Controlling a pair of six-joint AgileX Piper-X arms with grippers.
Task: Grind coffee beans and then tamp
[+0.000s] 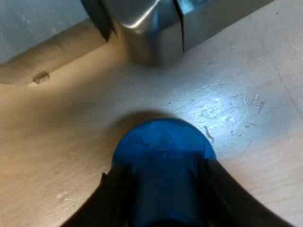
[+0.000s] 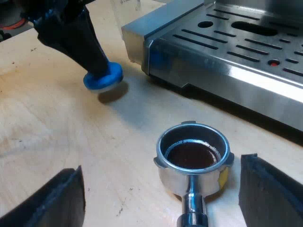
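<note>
Grounds [image 2: 191, 156] lie dark in the metal holder [image 2: 187, 182], which stands on the wooden table [image 2: 47, 123] beside the espresso machine [image 2: 227, 61]; my right gripper [image 2: 163, 189] hangs over it, fingers spread wide to either side, touching nothing. My left gripper [image 1: 163, 189] pinches the blue tamper [image 1: 163, 151] by its sides, low over the table, near the machine's corner.

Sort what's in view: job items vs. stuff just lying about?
Job: blue tamper, left gripper fingers shut on it; metal holder with grounds; espresso machine.
Lying about: measuring glass beside the machine; small scrap on the table.
</note>
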